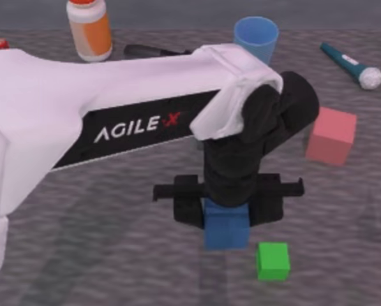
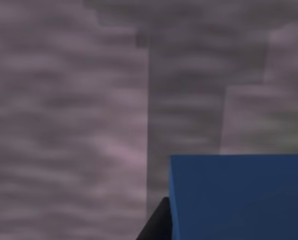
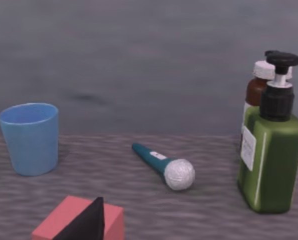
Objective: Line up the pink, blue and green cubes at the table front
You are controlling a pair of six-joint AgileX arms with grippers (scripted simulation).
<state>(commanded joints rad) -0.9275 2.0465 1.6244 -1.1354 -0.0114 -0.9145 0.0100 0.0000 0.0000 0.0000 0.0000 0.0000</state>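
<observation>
Left gripper (image 1: 227,205) closed on blue cube (image 1: 226,225); green cube (image 1: 272,261) just beside, pink cube (image 1: 331,135) well apart. Green pump bottle (image 3: 270,160) shows only in right wrist view.

A light blue cup (image 1: 256,37) stands at the back, with a teal-handled microphone (white-headed) (image 1: 351,65) lying to its right, an orange-and-white bottle (image 1: 89,29) to its left, and a green pump bottle (image 3: 270,160) before a brown one (image 3: 257,85).
</observation>
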